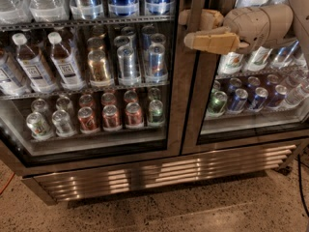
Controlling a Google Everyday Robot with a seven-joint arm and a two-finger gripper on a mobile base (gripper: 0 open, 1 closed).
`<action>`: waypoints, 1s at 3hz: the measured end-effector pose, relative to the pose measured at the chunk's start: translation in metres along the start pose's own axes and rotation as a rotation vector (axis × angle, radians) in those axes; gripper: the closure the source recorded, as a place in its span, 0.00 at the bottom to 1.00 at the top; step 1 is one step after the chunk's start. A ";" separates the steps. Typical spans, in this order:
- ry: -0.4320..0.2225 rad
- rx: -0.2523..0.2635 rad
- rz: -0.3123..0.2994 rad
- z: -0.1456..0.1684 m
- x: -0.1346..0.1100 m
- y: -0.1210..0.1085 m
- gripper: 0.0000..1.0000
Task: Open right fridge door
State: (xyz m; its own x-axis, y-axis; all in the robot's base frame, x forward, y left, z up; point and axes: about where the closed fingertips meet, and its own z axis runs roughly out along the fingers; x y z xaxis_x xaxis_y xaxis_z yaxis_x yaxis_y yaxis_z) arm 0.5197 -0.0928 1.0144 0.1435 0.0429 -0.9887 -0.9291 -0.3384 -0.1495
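Observation:
The right fridge door (251,124) is a glass door in a brushed-steel frame, and it stands closed against the centre post. Blue and green cans (237,100) and white-labelled bottles (231,62) show through it. My gripper (186,29), beige, reaches in from the upper right. It lies level across the door's left frame edge (194,95), at the height of the upper shelf. Its tip is over the seam between the two doors.
The left glass door (87,81) shows brown-drink bottles, silver and red cans, and water bottles on top. A steel vent grille (154,175) runs along the bottom. Speckled floor (193,211) lies in front. A dark cable (301,178) hangs at the right.

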 end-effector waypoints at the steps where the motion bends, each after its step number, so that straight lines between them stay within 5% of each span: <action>1: 0.000 0.000 0.000 0.000 0.000 0.000 0.58; 3: 0.000 0.000 0.000 0.000 0.000 0.000 0.11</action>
State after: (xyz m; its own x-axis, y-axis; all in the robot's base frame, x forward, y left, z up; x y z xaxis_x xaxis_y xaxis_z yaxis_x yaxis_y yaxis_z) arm 0.5197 -0.0927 1.0144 0.1435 0.0428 -0.9887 -0.9291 -0.3383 -0.1495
